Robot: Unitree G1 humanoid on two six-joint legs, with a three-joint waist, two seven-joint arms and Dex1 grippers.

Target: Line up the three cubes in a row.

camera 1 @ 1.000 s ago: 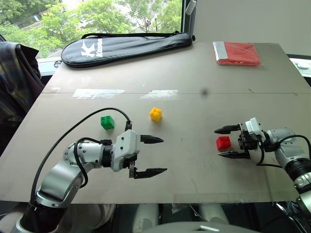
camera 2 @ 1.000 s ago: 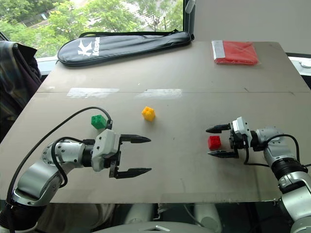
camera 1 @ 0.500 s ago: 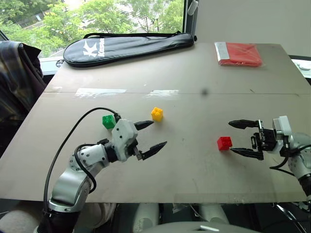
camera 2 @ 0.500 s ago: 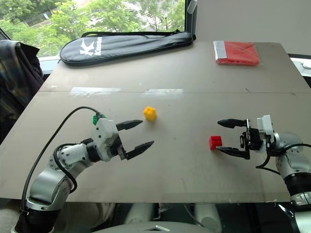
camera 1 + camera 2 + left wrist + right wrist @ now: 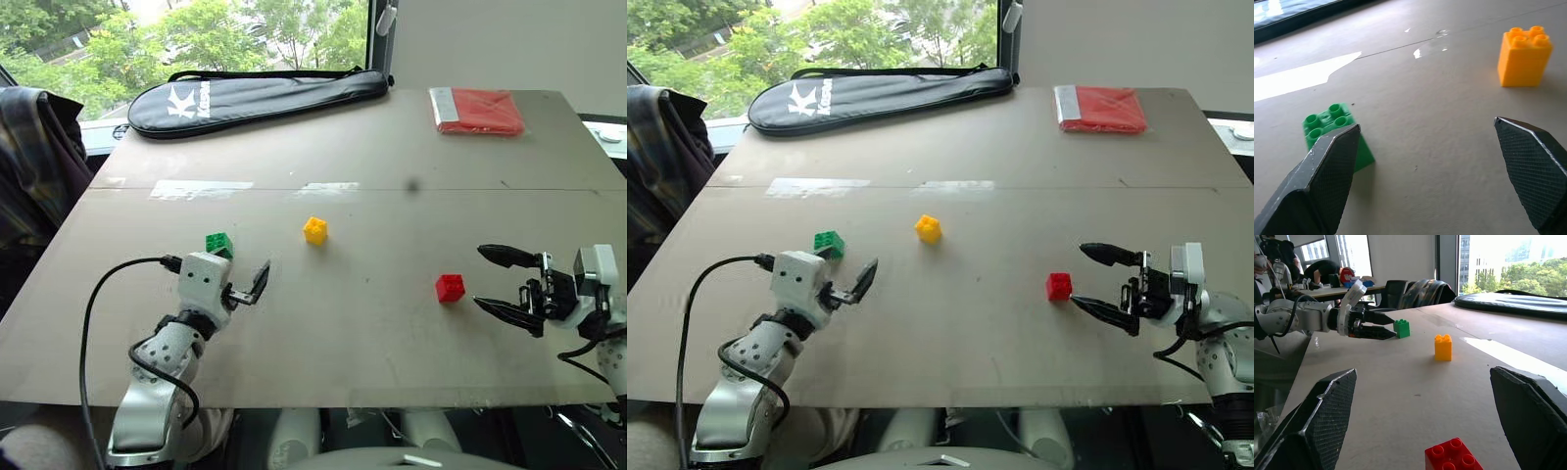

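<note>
Left eye view: a flat grey-brown table (image 5: pixel 392 147) carries the three bricks. Pale tape strips (image 5: pixel 201 188) lie along a seam across its middle. A black racket bag (image 5: pixel 255 96) lies at the far left edge and a flat red packet (image 5: pixel 477 110) at the far right corner. Beyond the far edge a window (image 5: pixel 196 34) shows green trees; a plaid garment (image 5: pixel 29 166) hangs past the table's left side.

Left gripper (image 5: pixel 245 287): low over the near left part of the table, fingers spread wide, holding nothing. The green brick (image 5: pixel 219 245) sits on the table just beyond it, close to its left finger (image 5: pixel 1327 171) in the left wrist view. The yellow brick (image 5: pixel 314 230) stands farther ahead and to the gripper's right, apart from it.

Right gripper (image 5: pixel 509 284): near the table's near right edge, pointing toward the table's middle, fingers spread wide, empty. The red brick (image 5: pixel 450 287) rests on the table just off its fingertips, not touching them.

Right wrist view: the red brick (image 5: pixel 1452 458) sits nearest, between the open fingers, and the yellow and green bricks lie farther across the table. Behind them are desks, chairs and a seated person (image 5: pixel 1327 271) leaning over a desk.
</note>
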